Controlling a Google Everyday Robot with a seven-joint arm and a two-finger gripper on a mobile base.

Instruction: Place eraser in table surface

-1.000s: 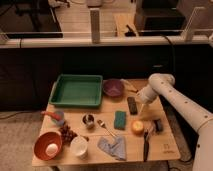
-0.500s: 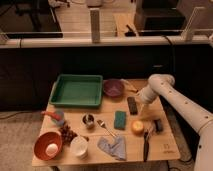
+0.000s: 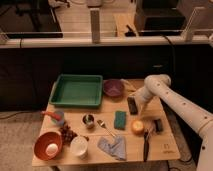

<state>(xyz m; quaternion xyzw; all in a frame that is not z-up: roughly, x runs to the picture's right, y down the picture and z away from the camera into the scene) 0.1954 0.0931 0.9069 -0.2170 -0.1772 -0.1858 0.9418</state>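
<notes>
The eraser (image 3: 132,105), a small near-black block, lies on the tan slatted table surface (image 3: 165,142) right of centre, just behind and right of the teal-green sponge (image 3: 120,119). My gripper (image 3: 136,102) hangs at the end of the white arm (image 3: 170,100) that comes in from the right, directly at the eraser's right side. The gripper is open and above the block, not holding it.
A green tray (image 3: 76,90) stands at the back left, a purple bowl (image 3: 113,88) beside it. An orange bowl with an egg (image 3: 48,146), a white cup (image 3: 79,146), a metal cup (image 3: 88,120), a grey cloth (image 3: 113,147), a yellow object (image 3: 137,127) and a black clip (image 3: 158,125) fill the front.
</notes>
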